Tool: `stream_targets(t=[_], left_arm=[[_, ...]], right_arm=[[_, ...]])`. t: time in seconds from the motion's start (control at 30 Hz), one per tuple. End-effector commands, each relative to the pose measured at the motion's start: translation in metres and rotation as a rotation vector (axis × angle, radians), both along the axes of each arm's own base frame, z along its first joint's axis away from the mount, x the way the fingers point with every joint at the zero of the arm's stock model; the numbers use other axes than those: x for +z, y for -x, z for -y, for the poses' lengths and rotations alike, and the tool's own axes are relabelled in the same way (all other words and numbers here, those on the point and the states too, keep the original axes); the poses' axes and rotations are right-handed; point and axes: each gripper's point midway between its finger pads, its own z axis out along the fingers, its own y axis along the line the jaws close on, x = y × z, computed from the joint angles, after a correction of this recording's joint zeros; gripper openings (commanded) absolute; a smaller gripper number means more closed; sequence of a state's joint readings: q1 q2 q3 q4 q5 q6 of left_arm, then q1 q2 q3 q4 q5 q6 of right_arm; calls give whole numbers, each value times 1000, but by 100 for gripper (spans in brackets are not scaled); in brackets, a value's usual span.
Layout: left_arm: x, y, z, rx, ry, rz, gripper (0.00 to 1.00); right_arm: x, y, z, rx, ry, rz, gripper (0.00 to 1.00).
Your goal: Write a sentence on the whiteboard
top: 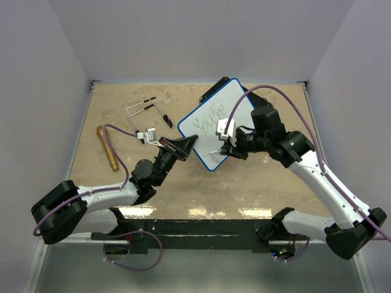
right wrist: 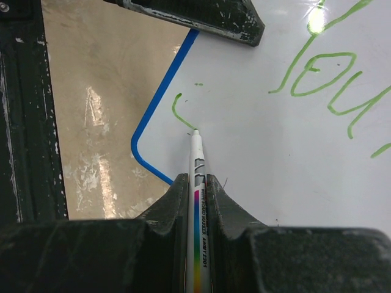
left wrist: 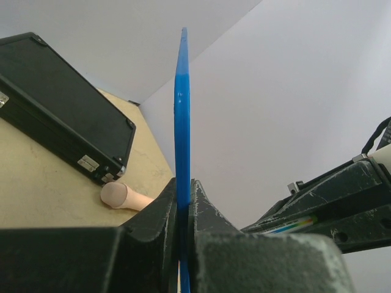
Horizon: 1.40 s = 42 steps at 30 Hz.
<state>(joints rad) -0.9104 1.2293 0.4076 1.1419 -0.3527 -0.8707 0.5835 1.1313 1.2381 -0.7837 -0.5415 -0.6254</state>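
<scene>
Gripping marker [right wrist: 197, 152] mid-barrel in right end effector [right wrist: 195, 181], closed on it, tip touching whiteboard [right wrist: 275, 183] near its rounded corner, at a short green stroke apart from sentence [top: 211, 124]. Pinching its blue edge in left end effector [left wrist: 183, 190], closed hard; holding whiteboard tilted over middle of desk [top: 244, 189], toward far right corner. Probably light, thin, stiff, slick; likely to pivot under pen pressure. Best held at edge, clear of ink. Beyond: case [left wrist: 61, 116] flat on desk, peg [top: 107, 148] by left edge.
</scene>
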Motion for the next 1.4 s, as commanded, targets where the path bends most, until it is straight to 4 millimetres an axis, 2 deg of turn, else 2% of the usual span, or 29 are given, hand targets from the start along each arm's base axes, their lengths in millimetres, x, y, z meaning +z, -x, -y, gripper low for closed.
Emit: stream_targets(t=[0.0,0.07,0.17,0.63,1.37], left_arm=[[96,27,-33,-6,310,222,0],[94,28,-34,-8,307,221,0],[91,28,-33,-10,303,215,0],[91,27,-27,-27,313,220,0],[96,27,-26,-32,323,231,0]], right_arm=[[27,-9,-5,-20,-48,61,0],[40,1,-11,53,-84,64,0],[47,12,-18,125,-110,50,0],[38,-11,-23,28,-114,29,0],[20,-8,-27,34,-88,-16,0]])
